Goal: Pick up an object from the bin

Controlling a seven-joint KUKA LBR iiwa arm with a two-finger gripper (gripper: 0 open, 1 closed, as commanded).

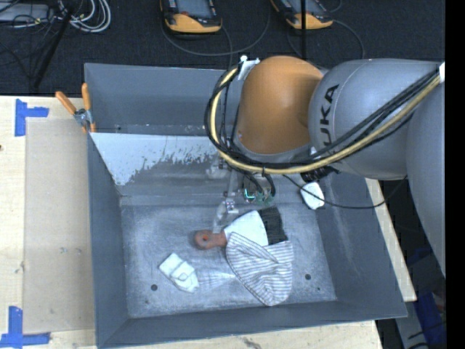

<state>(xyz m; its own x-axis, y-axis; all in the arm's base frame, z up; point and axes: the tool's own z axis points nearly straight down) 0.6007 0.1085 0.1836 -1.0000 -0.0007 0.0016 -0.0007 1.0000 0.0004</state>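
Nearest lay a white wad (179,272) and a striped cloth (263,269), with a black block (273,224) just past the cloth. In the middle of the bin (105,217) a reddish-brown piece (206,240) lay with its long axis left to right. Its right end sat just nearside of the gripper (224,215), which hung over it. Whether the gripper was spread or closed could not be told.

Scuffed matt metal bin (131,217), striped cloth (265,271), possibly crumpled paper (179,271)

Past the grey metal bin's (145,70) far rim we see black floor (131,43), two orange-and-black handheld units (190,11), pale cables (91,7).
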